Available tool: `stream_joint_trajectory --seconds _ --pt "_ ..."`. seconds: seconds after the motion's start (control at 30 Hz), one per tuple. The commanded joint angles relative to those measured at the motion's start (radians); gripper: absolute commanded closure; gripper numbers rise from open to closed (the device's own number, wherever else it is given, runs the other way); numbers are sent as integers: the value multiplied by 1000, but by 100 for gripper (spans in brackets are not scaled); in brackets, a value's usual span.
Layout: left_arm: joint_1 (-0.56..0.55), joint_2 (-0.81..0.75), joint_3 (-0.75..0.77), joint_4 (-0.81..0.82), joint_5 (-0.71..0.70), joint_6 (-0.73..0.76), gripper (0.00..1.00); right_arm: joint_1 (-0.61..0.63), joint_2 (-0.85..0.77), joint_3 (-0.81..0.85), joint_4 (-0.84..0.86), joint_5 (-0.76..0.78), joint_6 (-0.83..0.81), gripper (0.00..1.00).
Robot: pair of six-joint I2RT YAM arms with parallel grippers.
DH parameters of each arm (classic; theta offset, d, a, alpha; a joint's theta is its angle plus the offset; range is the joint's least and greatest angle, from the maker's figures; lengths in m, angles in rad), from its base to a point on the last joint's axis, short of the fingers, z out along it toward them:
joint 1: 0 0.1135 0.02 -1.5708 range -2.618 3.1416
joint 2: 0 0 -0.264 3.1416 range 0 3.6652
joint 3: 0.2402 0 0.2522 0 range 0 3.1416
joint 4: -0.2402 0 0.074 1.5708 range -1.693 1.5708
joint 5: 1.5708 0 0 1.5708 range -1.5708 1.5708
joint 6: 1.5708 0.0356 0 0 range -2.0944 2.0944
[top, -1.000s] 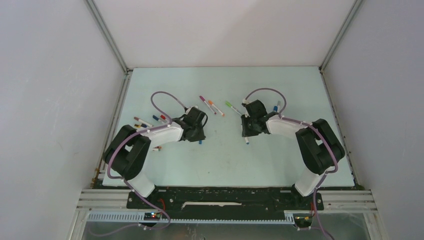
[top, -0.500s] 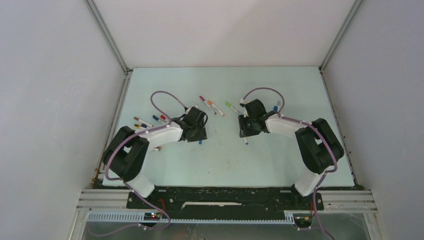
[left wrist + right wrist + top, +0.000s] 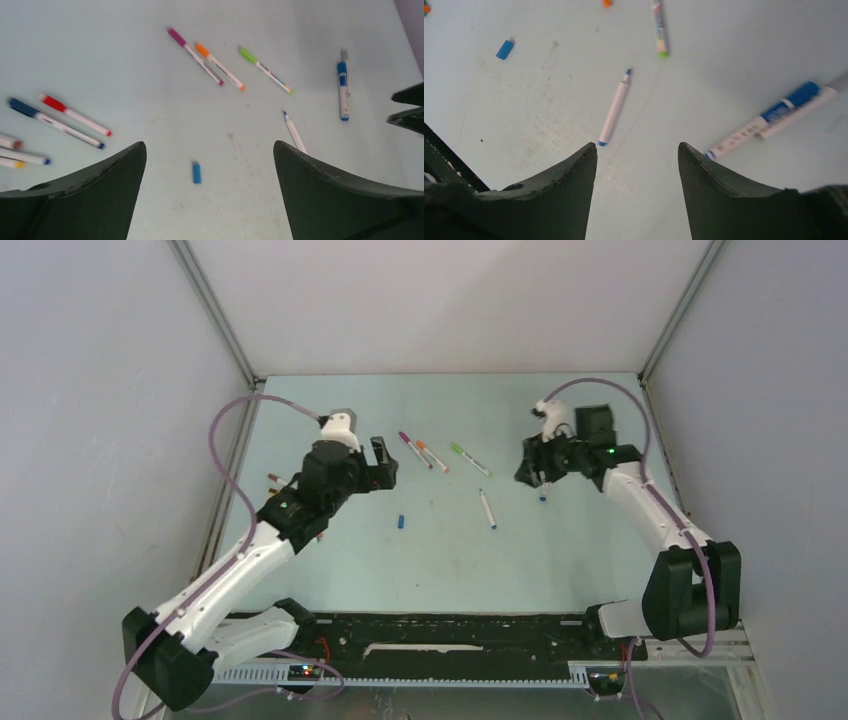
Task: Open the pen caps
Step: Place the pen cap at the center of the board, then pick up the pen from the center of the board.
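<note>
Left jaws: spread wide, holding nothing, raised above the pale green table (image 3: 450, 570). Seen between them in the left wrist view, a short loose blue plastic cap (image 3: 196, 172) lies alone on the table. To its right, apart from it, lies an uncapped white pen with a blue tip (image 3: 294, 132).

Right jaws: parted less widely, also empty and raised. That same uncapped pen lies ahead of their gap. A white pen with a blue band (image 3: 769, 117) lies just beyond the right-hand finger, beside a second pale pen.

Farther back, at mid-table, three capped white pens lie in a loose row: magenta-capped (image 3: 195, 56), orange-capped (image 3: 219, 66) and green-capped (image 3: 265, 70). At the left, a red-capped pen (image 3: 75, 115) and a dark-blue-capped pen (image 3: 55, 122) lie side by side.
</note>
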Motion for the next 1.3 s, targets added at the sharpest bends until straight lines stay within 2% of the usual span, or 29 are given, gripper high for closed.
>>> stream_joint_trajectory --seconds 0.0,0.07,0.13,0.27,0.33,0.43,0.63,1.27 --pt "81 -89 74 36 -26 159 0 -148 -18 22 -99 -228 -141 37" --pt "131 -94 89 56 40 188 0 -165 -5 21 -65 -151 -83 37" --pt "152 -70 119 39 37 222 0 -161 15 16 -20 -55 -21 38" --pt "169 -31 118 8 19 230 0 -98 76 13 80 381 194 42" --pt "185 -16 132 -38 33 202 0 -67 113 14 113 543 268 42" --pt "186 -13 140 -52 43 210 0 -38 163 16 149 666 293 46" --pt "200 -8 136 -44 86 199 0 -51 257 48 135 640 333 57" --pt "209 33 141 -53 118 186 0 -94 432 137 57 463 393 62"
